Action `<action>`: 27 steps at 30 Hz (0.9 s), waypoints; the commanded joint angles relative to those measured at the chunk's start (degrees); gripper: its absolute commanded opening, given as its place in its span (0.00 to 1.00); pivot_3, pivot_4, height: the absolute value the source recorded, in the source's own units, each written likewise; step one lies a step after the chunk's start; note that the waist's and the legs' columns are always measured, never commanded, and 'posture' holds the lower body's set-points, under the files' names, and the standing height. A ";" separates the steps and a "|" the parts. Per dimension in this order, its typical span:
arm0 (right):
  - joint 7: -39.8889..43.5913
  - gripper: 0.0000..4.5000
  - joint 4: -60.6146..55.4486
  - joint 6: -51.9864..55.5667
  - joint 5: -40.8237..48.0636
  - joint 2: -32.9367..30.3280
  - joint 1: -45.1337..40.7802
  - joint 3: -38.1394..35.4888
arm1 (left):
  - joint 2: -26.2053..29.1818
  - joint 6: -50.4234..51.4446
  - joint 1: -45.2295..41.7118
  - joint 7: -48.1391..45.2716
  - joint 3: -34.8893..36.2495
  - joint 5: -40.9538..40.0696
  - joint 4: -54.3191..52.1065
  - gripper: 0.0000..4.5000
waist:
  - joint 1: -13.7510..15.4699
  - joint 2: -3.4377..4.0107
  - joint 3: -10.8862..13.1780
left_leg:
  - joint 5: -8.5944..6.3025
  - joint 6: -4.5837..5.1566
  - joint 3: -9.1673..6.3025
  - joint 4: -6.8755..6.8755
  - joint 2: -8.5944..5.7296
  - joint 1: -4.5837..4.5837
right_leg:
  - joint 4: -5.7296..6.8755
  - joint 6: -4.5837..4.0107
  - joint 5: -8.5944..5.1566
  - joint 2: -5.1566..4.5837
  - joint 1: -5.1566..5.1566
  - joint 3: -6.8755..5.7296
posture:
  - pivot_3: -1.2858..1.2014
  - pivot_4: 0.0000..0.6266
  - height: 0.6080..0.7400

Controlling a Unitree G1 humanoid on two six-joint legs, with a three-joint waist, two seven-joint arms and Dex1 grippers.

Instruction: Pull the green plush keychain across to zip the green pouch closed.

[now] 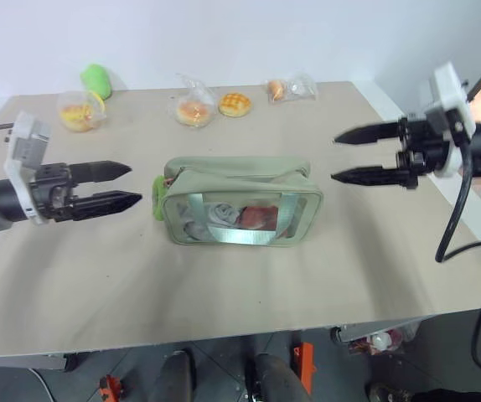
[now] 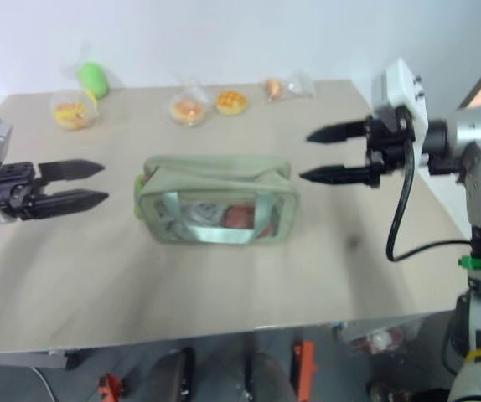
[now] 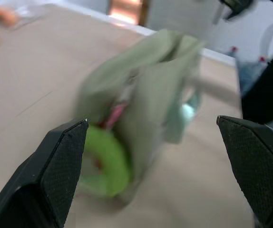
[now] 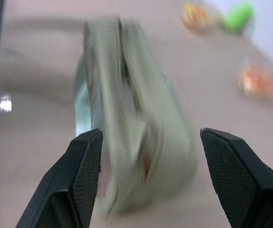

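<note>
Pouch: the green pouch (image 1: 239, 201) stands near the middle of the surface (image 1: 98, 276), zip side up and window facing the front, its long axis running across between the two arms.
Keychain: the green plush keychain (image 1: 158, 199) sits at the pouch's left end, touching that end, on the side of the left arm.
Left gripper: the left gripper (image 1: 131, 186) is open and empty, hovering level just beside the pouch's left end, fingers aimed at the keychain; in its wrist view the keychain lies between the two fingers but ahead of them, not yet touched.
Right gripper: the right gripper (image 1: 334, 157) is open and empty, off the pouch's right end with a clear gap, pointing back towards it.
Nearer arm: the left, by a clear margin; the keychain lies straight ahead of its fingertips.
Coming move: probably close on the keychain and draw it along the pouch's long axis towards the right end; the right gripper would likely need to steady that end.
Zip: too small to tell how far it is closed.
Pouch contents: small items, one reddish and some pale, seen through the window.
Far edge: bagged buns (image 1: 193, 107), a loose bun (image 1: 235, 104) and a larger green plush (image 1: 96, 79), well apart from the pouch.
</note>
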 commanded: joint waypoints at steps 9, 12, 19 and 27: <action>-7.87 0.75 -6.17 -0.52 -0.45 2.37 6.63 1.26 | -0.64 0.31 -0.51 -0.53 -0.45 -0.97 -3.06 1.00 | 0.04 0.00 0.00 | 0.01 -0.01 0.07 0.11 0.10 0.03 | 0.01 0.00 0.10 0.10 0.02 0.06 | 0.52 0.24 1.00; -8.31 0.75 -6.16 -0.34 -0.41 3.10 6.13 2.17 | -1.39 0.86 -1.34 -0.21 -0.92 -1.86 -4.17 1.00 | 0.06 -0.01 0.00 | 0.01 -0.01 0.06 0.13 0.10 0.01 | 0.01 0.02 0.11 0.11 0.03 0.07 | 0.52 0.24 1.00; -8.28 0.75 -6.75 0.38 0.18 3.89 5.95 3.08 | -4.11 2.84 -4.15 1.64 -1.06 -4.84 -7.62 1.00 | 0.09 -0.01 0.00 | 0.01 -0.01 0.06 0.14 0.08 -0.01 | 0.01 0.05 0.09 0.13 0.03 0.11 | 0.52 0.24 1.00; -8.81 0.10 -6.26 1.04 0.40 4.25 5.88 2.91 | -5.43 2.79 -4.95 2.85 -1.01 -4.85 -7.25 1.00 | 0.06 -0.01 0.00 | 0.01 -0.01 0.04 0.17 0.14 0.00 | 0.01 0.02 0.13 0.22 0.04 0.12 | 0.52 0.24 1.00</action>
